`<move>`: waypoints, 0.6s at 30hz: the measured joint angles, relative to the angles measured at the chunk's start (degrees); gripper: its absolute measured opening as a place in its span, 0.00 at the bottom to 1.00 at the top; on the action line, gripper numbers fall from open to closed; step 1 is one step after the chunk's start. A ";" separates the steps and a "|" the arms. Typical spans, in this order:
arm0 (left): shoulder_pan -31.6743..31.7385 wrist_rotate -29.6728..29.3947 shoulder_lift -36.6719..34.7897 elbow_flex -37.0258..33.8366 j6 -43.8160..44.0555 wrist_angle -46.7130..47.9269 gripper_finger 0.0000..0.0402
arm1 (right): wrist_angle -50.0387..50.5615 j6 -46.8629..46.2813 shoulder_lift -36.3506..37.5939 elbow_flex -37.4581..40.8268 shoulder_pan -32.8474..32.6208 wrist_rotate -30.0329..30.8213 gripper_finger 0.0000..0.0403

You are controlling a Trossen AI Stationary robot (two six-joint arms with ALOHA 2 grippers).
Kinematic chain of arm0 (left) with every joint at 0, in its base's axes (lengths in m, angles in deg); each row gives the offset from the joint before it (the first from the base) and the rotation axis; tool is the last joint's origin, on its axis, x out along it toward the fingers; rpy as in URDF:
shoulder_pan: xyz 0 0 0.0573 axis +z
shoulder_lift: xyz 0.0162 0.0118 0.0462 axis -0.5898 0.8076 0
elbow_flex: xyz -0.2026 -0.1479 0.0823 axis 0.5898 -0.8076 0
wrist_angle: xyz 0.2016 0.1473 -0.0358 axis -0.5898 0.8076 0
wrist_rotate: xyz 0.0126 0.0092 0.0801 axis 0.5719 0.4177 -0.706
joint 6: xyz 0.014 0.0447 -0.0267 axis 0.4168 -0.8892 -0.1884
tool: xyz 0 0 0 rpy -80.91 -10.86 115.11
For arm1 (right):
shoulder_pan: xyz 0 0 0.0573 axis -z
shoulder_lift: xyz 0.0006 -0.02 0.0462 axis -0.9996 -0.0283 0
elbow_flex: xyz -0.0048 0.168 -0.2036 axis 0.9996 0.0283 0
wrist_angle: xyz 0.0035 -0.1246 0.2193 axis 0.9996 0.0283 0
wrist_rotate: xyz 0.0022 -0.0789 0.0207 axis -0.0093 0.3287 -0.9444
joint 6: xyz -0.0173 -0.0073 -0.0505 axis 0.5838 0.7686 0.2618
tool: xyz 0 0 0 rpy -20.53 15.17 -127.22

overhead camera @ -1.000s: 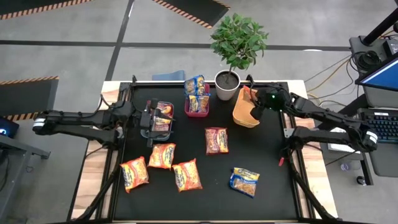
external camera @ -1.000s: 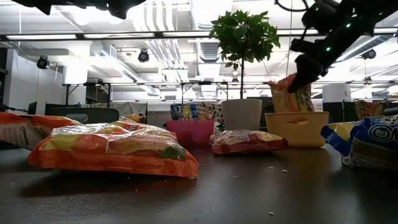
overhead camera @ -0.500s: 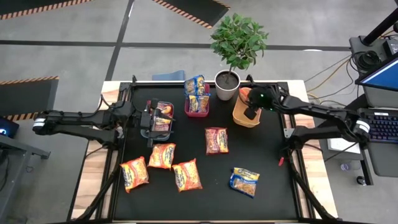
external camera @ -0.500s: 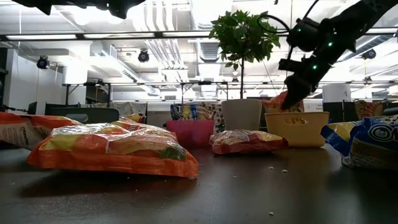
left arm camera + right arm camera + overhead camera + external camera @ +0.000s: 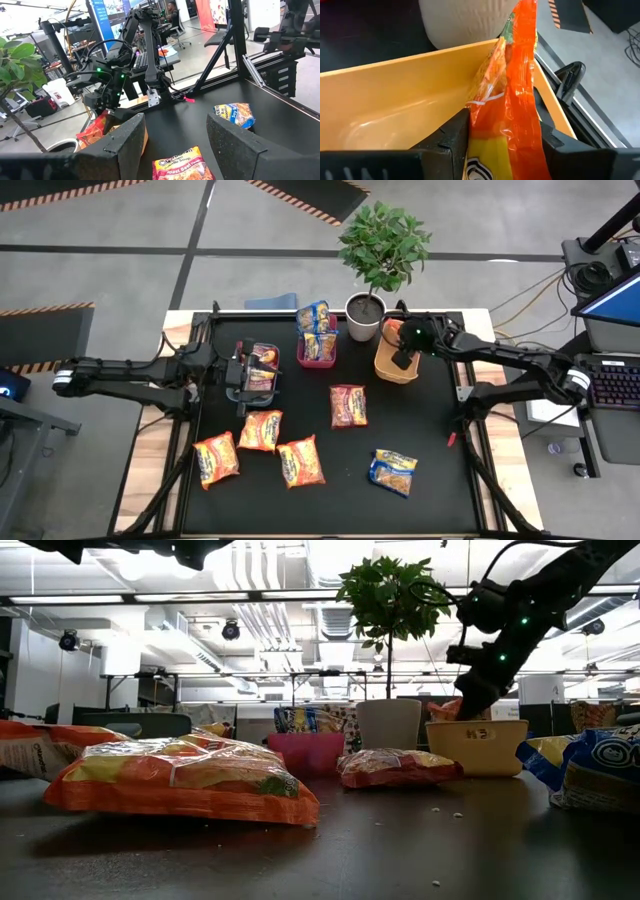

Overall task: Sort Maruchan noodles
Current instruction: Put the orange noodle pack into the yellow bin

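Orange plastic fills my right wrist view: the orange-yellow Maruchan packet [image 5: 517, 95] stands on edge between my right gripper's [image 5: 402, 360] fingers, which are still pressed to its sides, low inside the orange bin [image 5: 382, 366] beside the white plant pot [image 5: 364, 317]. I judge this the drop-off step for this packet; next I need to spread those fingers fully and lift straight up without dragging the packet or the bin along.

My left gripper [image 5: 240, 376] hovers with its fingers apart over the teal bin [image 5: 262, 390], which holds a red-maroon packet [image 5: 262, 366].

Unsorted on the black table [image 5: 440, 480]: three orange packets [image 5: 262, 430], a maroon one [image 5: 348, 405] mid-table, and a blue-yellow one [image 5: 393, 471] near the front. The red bin [image 5: 318, 363] already holds blue-yellow packets.

A second ago my right gripper held the packet above the bin's rim; since then it has come down and shifted toward the pot, and the packet now sits mostly below the rim.
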 joint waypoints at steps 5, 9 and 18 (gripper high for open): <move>0.00 0.00 0.00 0.00 0.01 0.00 0.49 | 0.03 0.01 -0.02 0.00 0.23 0.99 0.39; 0.00 0.00 0.00 0.00 0.01 0.02 0.49 | 0.01 -0.02 0.28 0.00 0.26 3.24 0.43; 0.00 0.00 0.00 0.00 0.01 0.04 0.49 | 0.49 -0.67 0.33 0.00 0.34 4.75 0.51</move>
